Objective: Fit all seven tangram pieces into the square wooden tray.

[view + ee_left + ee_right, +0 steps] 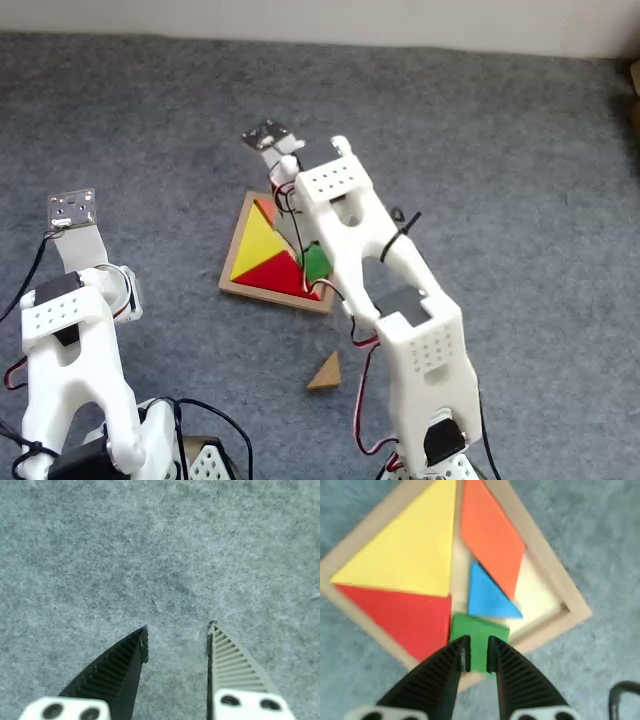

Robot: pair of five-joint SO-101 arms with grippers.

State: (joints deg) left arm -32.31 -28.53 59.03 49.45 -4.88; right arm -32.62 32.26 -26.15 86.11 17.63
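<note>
The square wooden tray (555,580) lies on grey carpet and holds a yellow triangle (415,550), a red triangle (405,620), an orange parallelogram (492,535) and a small blue triangle (487,597). A green square (480,630) sits at one corner, its edge over the rim. My right gripper (475,652) pinches that square, fingers almost together. The right arm (350,220) covers part of the tray (235,285) in the high view. A tan triangle (325,372) lies loose on the carpet in front of the tray. My left gripper (177,630) hangs open over bare carpet.
Bare pale floor (535,592) shows inside the tray beside the blue triangle. The left arm (70,330) stands well left of the tray. Grey carpet surrounds everything, and red and black cables (360,400) hang by the right arm.
</note>
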